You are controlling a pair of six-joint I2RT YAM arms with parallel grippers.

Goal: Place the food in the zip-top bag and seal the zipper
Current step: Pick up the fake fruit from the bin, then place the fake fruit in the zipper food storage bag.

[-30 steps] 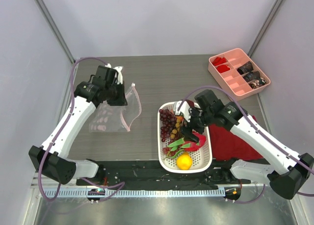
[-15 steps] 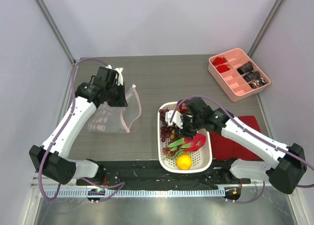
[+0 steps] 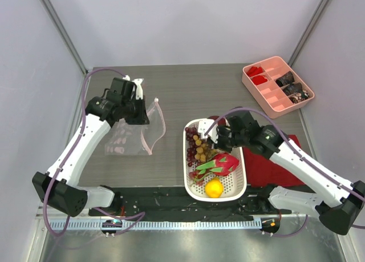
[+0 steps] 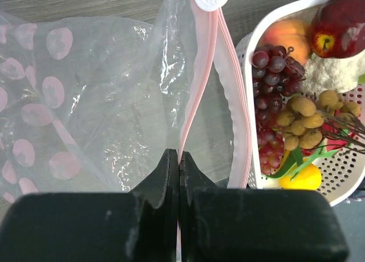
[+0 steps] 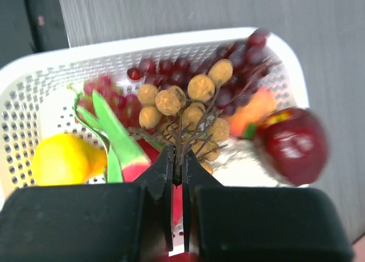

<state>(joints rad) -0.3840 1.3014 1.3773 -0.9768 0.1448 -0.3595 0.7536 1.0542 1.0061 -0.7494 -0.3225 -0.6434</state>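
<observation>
Left tool [image 4: 178, 156] is clamped shut on the pink zipper [image 4: 201, 73] at the mouth of the zip-top bag [image 4: 85, 96]. The bag hangs from the left tool just left of the white basket [image 3: 231, 185]. Right tool [image 5: 178, 159] is over the basket, pinched closed on the twiggy stem of a tan berry cluster [image 5: 171, 102]. Food in the basket: purple grapes [image 3: 192, 137], dragon fruit [image 3: 226, 163], lemon [image 3: 214, 188], dark red fruit [image 5: 292, 145].
</observation>
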